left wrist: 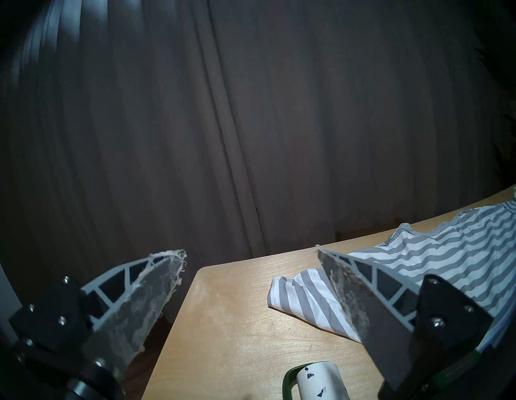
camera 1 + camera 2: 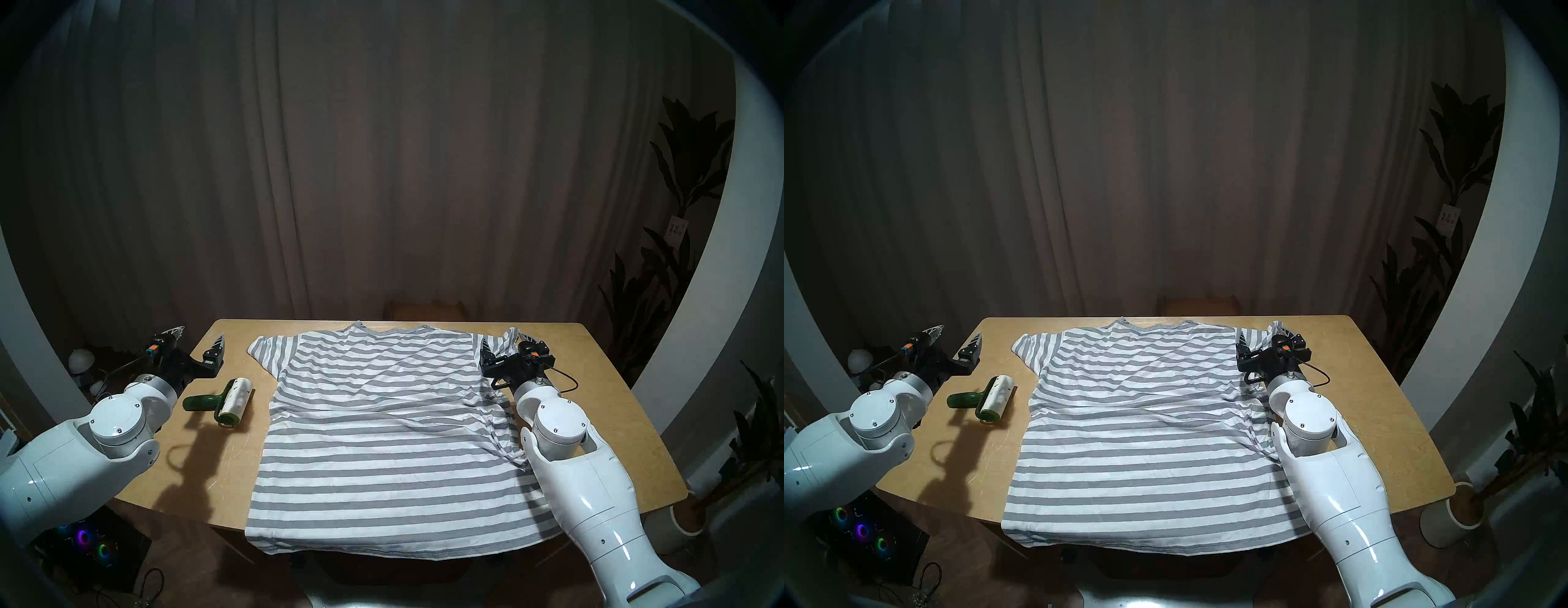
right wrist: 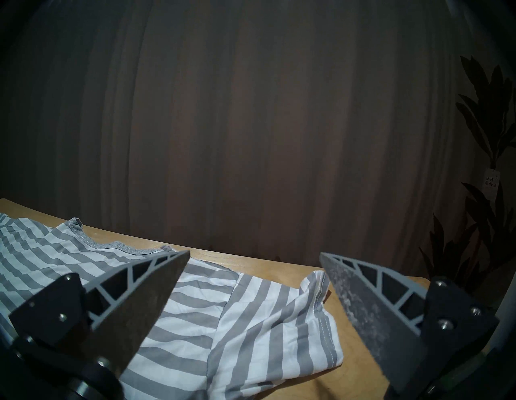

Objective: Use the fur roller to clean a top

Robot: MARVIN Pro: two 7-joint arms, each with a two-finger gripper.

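Note:
The top, a grey and white striped T-shirt, lies spread flat on the wooden table, collar at the far side, hem hanging over the near edge. The fur roller, a white roll with a dark green handle, lies on the table left of the top. My left gripper is open and empty just beyond the roller, over the table's far left corner. In the left wrist view the roller shows at the bottom between the fingers. My right gripper is open and empty over the top's right sleeve.
My right forearm lies over the top's bunched right edge. A curtain hangs behind the table. A wooden chair stands behind the far edge. Potted plants stand at the right. A computer with lit fans sits on the floor at the left.

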